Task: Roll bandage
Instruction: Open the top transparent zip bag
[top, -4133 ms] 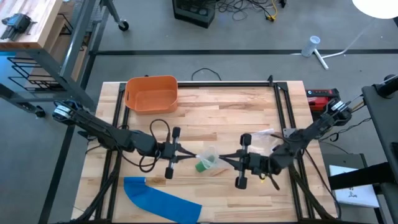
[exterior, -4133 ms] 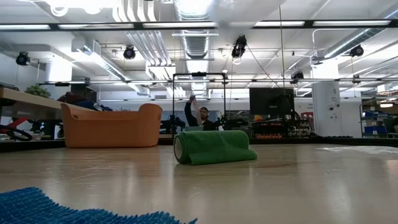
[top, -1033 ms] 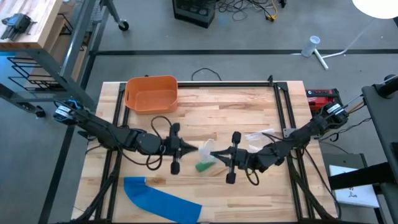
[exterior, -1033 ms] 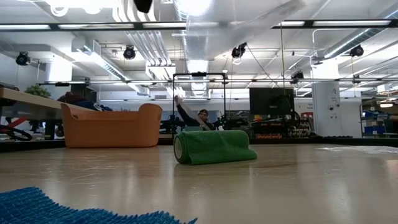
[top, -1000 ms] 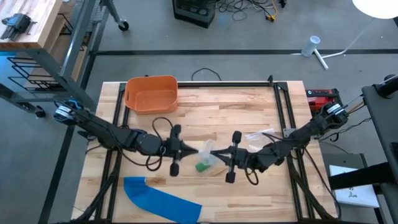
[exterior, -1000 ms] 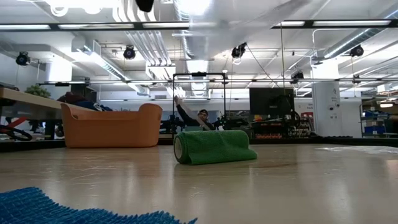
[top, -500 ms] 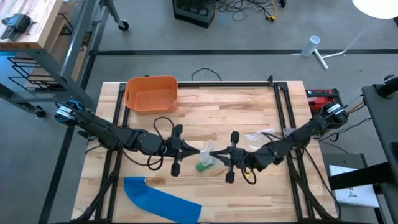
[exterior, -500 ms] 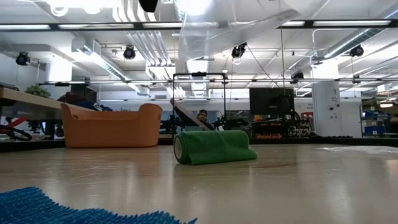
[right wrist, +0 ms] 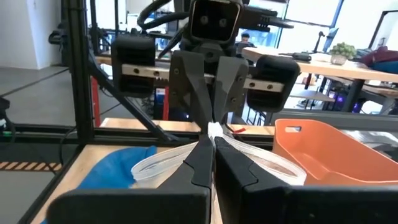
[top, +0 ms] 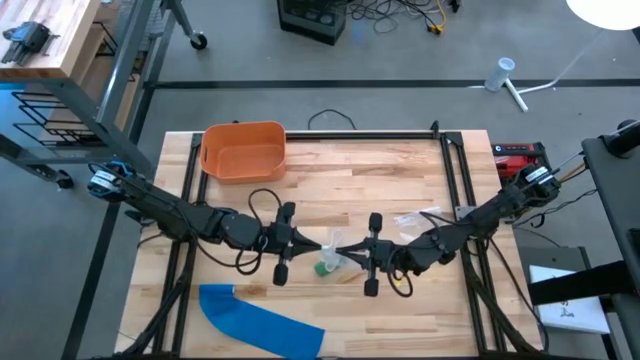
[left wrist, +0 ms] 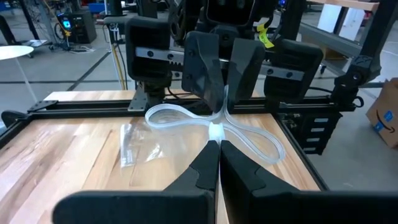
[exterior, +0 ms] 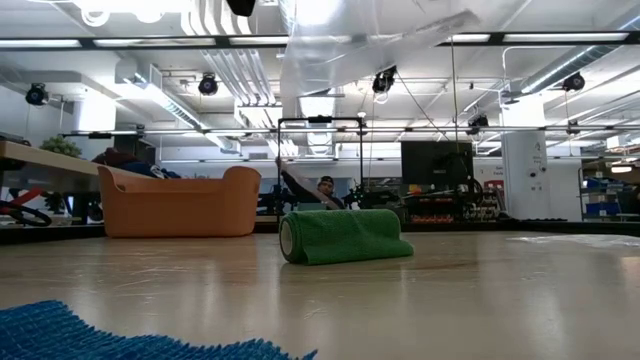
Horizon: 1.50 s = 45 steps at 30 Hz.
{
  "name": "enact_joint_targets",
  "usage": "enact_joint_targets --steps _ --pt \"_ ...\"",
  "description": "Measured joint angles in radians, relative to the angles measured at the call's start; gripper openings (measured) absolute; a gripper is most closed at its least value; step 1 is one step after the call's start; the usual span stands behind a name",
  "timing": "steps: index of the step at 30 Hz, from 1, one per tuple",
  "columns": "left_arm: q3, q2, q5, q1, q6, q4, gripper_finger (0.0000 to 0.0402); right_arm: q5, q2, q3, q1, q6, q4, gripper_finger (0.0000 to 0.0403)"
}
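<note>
A: From above: left gripper [top: 306, 243] and right gripper [top: 350, 252] nose to nose mid-tabletop [top: 380, 170]. Both pinched tight on the same clear bag [top: 332, 243], held up off the wood. Green bandage roll [top: 325, 267] lying right below, a touch toward the near edge.

B: Yep. Also seeing an orange basket [top: 243, 150] by the far left corner and a blue cloth [top: 262, 320] at the near edge, left side. Plus a second clear wrapper [top: 415, 217] flat on the tabletop toward the right edge.

A: Table level: roll on its side, a flap of it trailing on the wood. Bag hanging in from above, clear of it. Basket behind on the left, cloth up front. Person [exterior: 322, 190] way back in the room.

B: Left wrist: own fingers pressed together on the bag's crumpled middle. Other gripper's tips clamped on it from the opposite side, loops of film bulging out both ways.

A: Right wrist: same pinch mirrored, basket and cloth showing past it.
</note>
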Motion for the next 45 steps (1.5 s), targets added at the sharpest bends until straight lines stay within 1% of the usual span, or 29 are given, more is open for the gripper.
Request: enact_joint_targets --steps 18,29,35,39,42,45 --pt "0.0 0.0 0.0 0.0 0.003 0.003 0.0 0.0 0.0 0.0 -0.007 0.012 -0.001 0.0" --pt "0.0 0.04 0.003 0.007 0.028 0.039 0.0 0.007 0.056 -0.002 -0.026 0.026 -0.006 0.0" --pt "0.0 0.009 0.003 0.006 0.028 0.0 0.0 0.008 0.044 -0.002 -0.016 0.018 -0.006 0.0" --pt "0.0 -0.008 0.003 0.005 0.027 -0.075 0.0 0.008 0.026 -0.002 -0.005 0.023 -0.03 0.0" --pt "0.0 -0.015 0.003 0.005 0.031 -0.103 0.0 0.009 0.004 -0.001 0.004 0.038 -0.073 0.0011" --pt "0.0 -0.016 0.001 0.005 0.043 -0.123 0.0 0.011 -0.018 -0.001 0.015 0.058 -0.113 0.0041"
